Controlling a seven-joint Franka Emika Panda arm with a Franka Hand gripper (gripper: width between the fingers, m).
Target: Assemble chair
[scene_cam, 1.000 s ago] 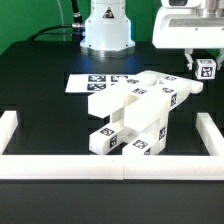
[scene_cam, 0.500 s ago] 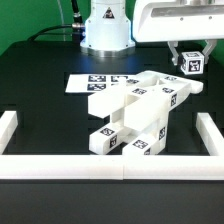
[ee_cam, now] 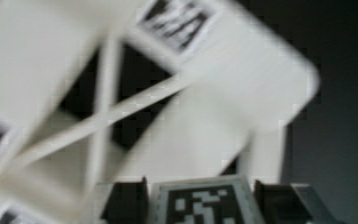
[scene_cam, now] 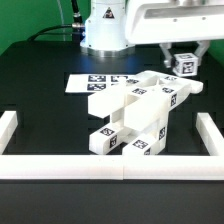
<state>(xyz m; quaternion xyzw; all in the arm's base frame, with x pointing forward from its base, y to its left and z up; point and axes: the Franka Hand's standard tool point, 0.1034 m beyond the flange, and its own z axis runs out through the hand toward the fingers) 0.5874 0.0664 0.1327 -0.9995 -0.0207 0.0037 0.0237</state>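
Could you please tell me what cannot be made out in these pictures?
Exterior view: the arm above the gripper is cut off by the top edge.
Wrist view: the X-braced frame is blurred; its tags are unreadable.
Wrist view: the held small tagged block is cut off by the bottom edge.

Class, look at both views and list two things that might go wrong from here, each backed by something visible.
1. The gripper holds the small tagged block in the air near the chair assembly; a weak grip might drop it.
2. Nothing visible pins the assembly down, so a misaligned push may shove it.
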